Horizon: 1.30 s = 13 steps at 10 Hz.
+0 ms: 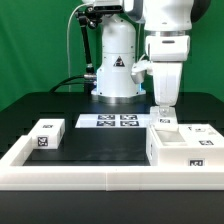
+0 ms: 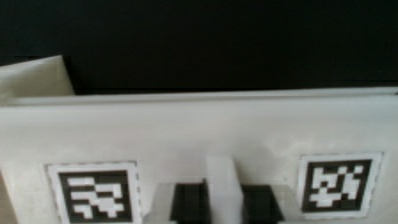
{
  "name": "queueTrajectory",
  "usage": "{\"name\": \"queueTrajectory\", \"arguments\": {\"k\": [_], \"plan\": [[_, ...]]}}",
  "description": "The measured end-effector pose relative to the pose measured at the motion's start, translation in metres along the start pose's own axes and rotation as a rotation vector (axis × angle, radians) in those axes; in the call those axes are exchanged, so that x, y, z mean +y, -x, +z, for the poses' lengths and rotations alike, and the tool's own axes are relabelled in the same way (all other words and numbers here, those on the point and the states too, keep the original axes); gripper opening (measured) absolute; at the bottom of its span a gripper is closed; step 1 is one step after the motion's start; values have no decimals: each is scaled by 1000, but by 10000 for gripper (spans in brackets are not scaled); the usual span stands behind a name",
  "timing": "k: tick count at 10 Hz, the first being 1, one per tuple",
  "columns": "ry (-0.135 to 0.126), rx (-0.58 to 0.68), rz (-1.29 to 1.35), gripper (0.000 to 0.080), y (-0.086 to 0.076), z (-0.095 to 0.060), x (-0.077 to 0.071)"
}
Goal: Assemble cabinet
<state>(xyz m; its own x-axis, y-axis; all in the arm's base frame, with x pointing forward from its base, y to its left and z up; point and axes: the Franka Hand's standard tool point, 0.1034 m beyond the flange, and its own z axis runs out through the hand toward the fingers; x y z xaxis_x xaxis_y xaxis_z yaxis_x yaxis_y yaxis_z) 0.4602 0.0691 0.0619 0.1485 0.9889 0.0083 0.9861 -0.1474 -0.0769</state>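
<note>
Grip first: my gripper (image 1: pixel 162 107) is pinched nearly closed. The wrist view shows its dark fingers (image 2: pixel 187 205) flanking a thin raised rib on a small white plastic drawer block (image 2: pixel 196 125), with a black-and-white square tag on either side of the rib. That block sits at the exterior view's right, just beside the large white boxy plastic shell (image 1: pixel 178 150); I cannot tell whether they touch.

Handling, my guess: light, rigid, smooth plastic, likely slippery. The rib gives narrow purchase, so the block could pivot if lifted off-centre.

Another tagged white block (image 1: pixel 46 135) lies well apart at the exterior view's left. Room: bare black tabletop (image 1: pixel 100 148) mid-scene, beyond it the flat white marker board (image 1: pixel 108 121). A low white border rail (image 1: pixel 100 178) hems the front and left edges. Clearance looks tight by the shell wall.
</note>
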Motion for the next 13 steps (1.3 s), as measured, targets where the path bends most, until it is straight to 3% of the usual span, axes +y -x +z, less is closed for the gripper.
{"name": "queueTrajectory", "arguments": {"k": [7,13], "plan": [[8,9,-85,70,6,1,13],[18,13,-97,70,5,1,13]]}}
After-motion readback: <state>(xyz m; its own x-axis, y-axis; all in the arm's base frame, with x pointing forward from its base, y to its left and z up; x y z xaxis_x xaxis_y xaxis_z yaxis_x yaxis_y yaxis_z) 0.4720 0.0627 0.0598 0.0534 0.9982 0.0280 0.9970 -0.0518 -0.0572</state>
